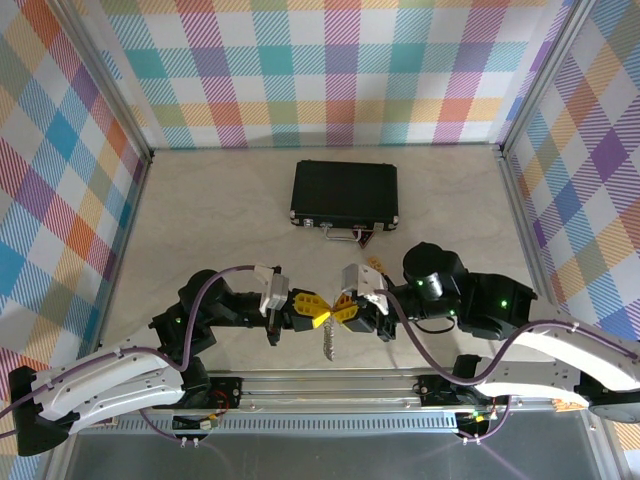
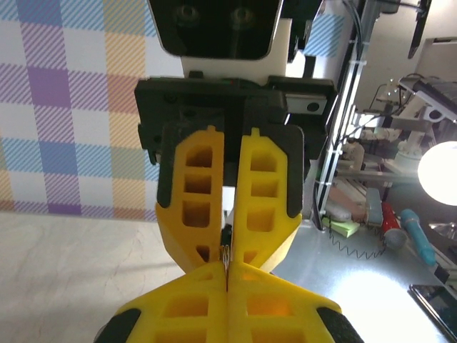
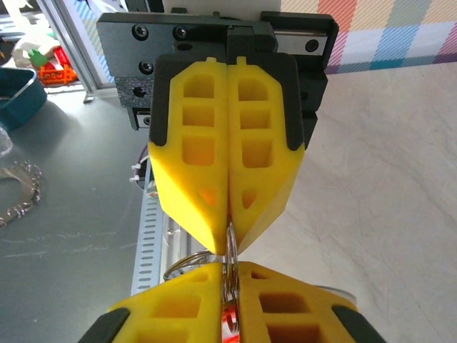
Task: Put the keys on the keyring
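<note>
The keyring (image 1: 328, 345) hangs as a grey-silver strip with a bumpy edge just below the spot where the two claws meet, over the near edge of the surface (image 1: 220, 220). The left arm (image 1: 215, 305) lies low and folded, its forearm reaching inward toward the centre. The right arm (image 1: 470, 295) mirrors it from the other side. The left claw is level and the right claw tilts down toward it, tip to tip.

The left claw (image 1: 318, 316) has its yellow fingers pressed together. In the right wrist view a thin metal edge runs up into its pinched tips (image 3: 229, 232), apparently part of the keys. The right claw (image 1: 341, 312) is also squeezed together. A red sliver of the keys (image 3: 228, 319) shows in the seam between the left claw's fingers, so that claw is clamped on the key's head. A thin wire loop (image 3: 187, 263) juts out beside that seam.

From the left wrist, a dark metal sliver sits between the meeting tips of the left claw (image 2: 227, 286) and the right claw (image 2: 228, 251).

Farther back on the surface lies a black case (image 1: 345, 192), well apart from the claws. A small yellow-orange tag (image 1: 376, 262) sits between the case and the right arm's wrist.
</note>
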You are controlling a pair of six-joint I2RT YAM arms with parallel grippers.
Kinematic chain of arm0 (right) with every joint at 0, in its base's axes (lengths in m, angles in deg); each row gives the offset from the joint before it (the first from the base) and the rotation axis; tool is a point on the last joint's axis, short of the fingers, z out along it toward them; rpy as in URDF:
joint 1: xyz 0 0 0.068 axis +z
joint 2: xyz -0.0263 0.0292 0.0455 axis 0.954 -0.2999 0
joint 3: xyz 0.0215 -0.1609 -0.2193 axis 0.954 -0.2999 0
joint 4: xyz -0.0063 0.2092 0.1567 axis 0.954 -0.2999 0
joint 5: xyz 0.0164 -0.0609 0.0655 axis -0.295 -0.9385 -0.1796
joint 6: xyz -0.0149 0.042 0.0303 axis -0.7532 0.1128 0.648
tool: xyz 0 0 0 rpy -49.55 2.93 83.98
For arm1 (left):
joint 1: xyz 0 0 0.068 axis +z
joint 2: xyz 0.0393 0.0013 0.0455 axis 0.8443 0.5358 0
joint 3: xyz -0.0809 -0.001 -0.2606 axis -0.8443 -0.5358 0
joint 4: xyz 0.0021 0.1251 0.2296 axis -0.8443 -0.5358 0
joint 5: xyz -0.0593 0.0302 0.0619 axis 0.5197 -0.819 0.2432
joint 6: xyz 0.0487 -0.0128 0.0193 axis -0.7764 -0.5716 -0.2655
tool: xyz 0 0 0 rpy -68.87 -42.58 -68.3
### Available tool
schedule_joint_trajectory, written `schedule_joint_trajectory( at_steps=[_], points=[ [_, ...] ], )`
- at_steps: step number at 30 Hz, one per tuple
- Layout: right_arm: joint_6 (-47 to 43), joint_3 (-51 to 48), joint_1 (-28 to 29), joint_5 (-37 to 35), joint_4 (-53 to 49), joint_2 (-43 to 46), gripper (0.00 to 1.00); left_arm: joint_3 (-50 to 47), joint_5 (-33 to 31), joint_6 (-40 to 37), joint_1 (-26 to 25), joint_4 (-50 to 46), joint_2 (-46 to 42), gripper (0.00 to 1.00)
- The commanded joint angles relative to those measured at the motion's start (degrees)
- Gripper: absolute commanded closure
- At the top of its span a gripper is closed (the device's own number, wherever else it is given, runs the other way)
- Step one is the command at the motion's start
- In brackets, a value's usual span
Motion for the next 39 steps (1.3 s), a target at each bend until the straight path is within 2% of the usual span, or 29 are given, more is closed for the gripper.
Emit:
schedule_joint_trajectory(
  at_steps=[1,4,10,15,19,24,33,39],
  points=[
    [0.66,-1.14,0.20,1.99,2.73,1.13,0.94,-0.80,1.36,2.08,-0.17,7.19,-0.20,1.00],
    [0.46,-1.15,0.20,2.49,2.57,1.13,1.00,-0.81,1.49,2.11,-0.22,5.88,0.22,1.00],
    [0.06,-1.18,0.20,2.50,2.01,1.08,1.00,0.01,-1.88,-1.52,-0.17,-2.26,-1.34,1.00],
    [-1.50,1.75,0.20,-0.67,-2.83,-1.25,1.00,3.50,-5.85,-8.82,-0.18,-16.66,-1.80,0.81],
    [-3.02,4.47,0.28,-2.02,-7.22,-3.85,1.00,4.83,-8.35,-11.59,-0.18,-22.48,-2.50,0.77],
    [-4.42,7.22,0.29,-3.55,-11.18,-7.06,1.00,5.26,-8.96,-12.05,-0.18,-23.46,-2.33,0.77],
    [-5.70,8.16,0.29,-2.70,-12.00,-9.47,1.00,5.54,-8.65,-12.46,-0.17,-22.69,-0.54,0.77],
    [-5.83,7.90,0.32,-2.17,-11.65,-9.56,1.00,5.73,-8.22,-12.55,-0.17,-22.12,0.21,0.89]
  ],
)
